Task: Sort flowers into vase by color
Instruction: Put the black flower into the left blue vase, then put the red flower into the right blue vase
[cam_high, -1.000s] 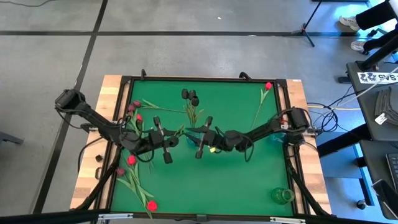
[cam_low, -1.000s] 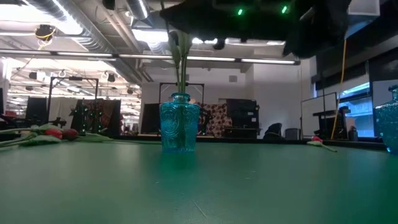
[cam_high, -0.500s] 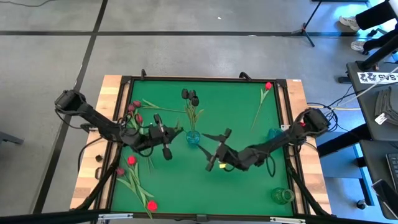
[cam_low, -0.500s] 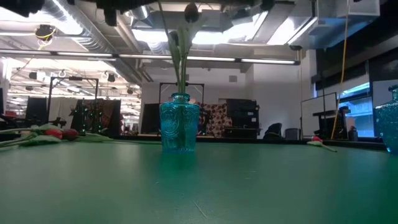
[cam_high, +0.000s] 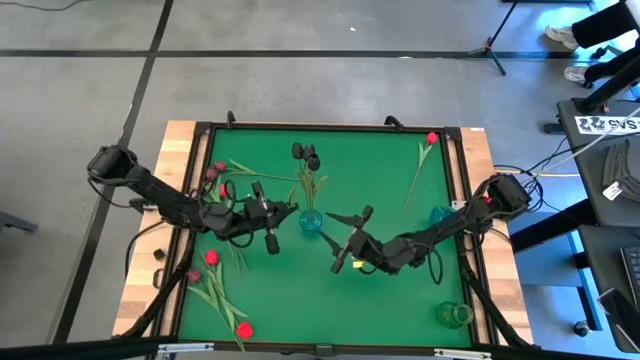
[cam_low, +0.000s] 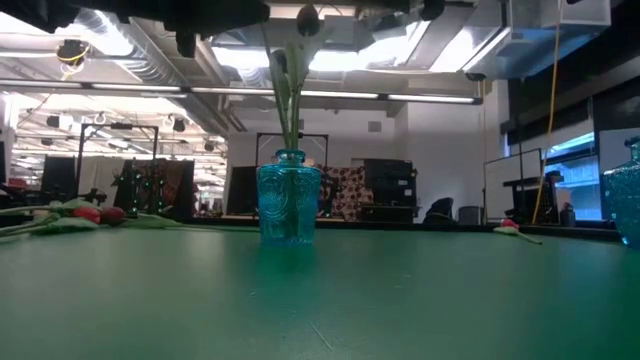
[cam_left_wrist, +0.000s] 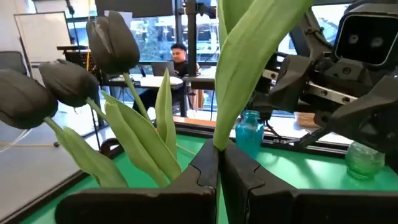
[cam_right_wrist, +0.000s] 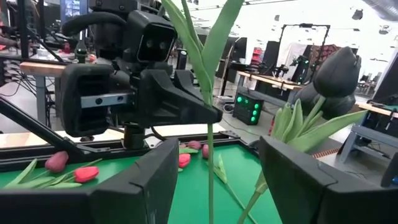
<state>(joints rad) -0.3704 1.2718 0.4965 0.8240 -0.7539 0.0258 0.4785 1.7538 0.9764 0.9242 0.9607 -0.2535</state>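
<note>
A black tulip stem (cam_left_wrist: 249, 68) standing in the blue vase (cam_high: 310, 220) at mid-tabletop (cam_high: 400, 300) was pinched by the left end effector (cam_high: 287, 211). The right end effector (cam_high: 342, 240) was held spread, empty, just beside the vase.

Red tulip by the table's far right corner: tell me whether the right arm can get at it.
Probably yes: the red tulip lies alone on bare mat, and the right pincer is open and empty.

Black tulips (cam_high: 305, 153) stand in a blue vase (cam_high: 310, 220); red tulips (cam_high: 212, 257) lie flat at left
</note>
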